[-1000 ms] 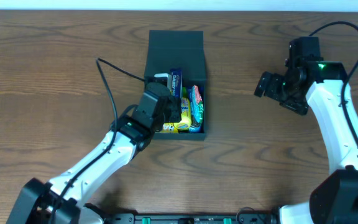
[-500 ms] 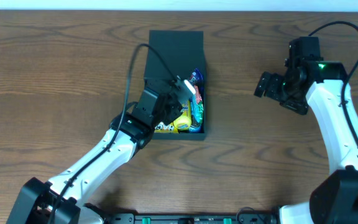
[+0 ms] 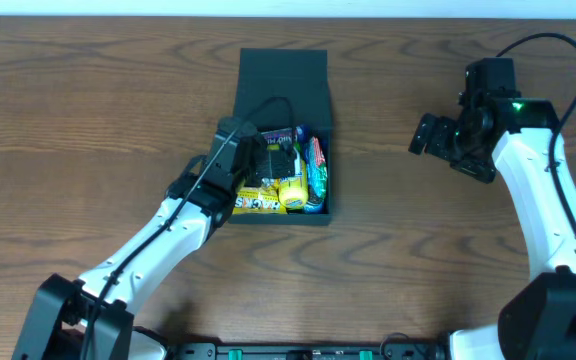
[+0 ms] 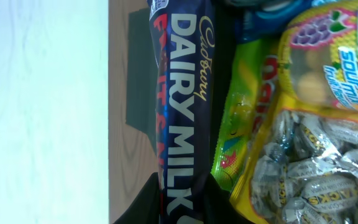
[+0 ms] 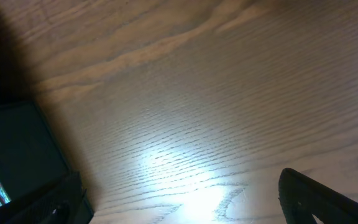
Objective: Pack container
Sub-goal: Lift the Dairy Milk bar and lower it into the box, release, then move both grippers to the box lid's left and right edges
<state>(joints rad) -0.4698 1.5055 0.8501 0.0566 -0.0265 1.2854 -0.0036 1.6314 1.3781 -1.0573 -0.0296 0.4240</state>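
Observation:
The dark teal container (image 3: 284, 78) lies open at the table's middle, its flap lid laid back behind it. Inside are several snack packets: a yellow one (image 3: 260, 202), a green-red one (image 3: 314, 170). My left gripper (image 3: 276, 158) is over the container's left half and is shut on a dark blue Dairy Milk bar (image 4: 184, 106), held flat over the packets; its black fingers show either side of the bar's lower end. My right gripper (image 3: 426, 136) is open and empty above bare wood at the right. The container's corner (image 5: 17, 155) shows in the right wrist view.
The brown wooden table (image 3: 88, 110) stretches all round the container. The left arm's black cable (image 3: 230, 140) loops over the container's left edge. The table's far edge runs along the top of the overhead view.
My left gripper has turned the Dairy Milk bar and still holds it over the container's left half. The right arm has not moved.

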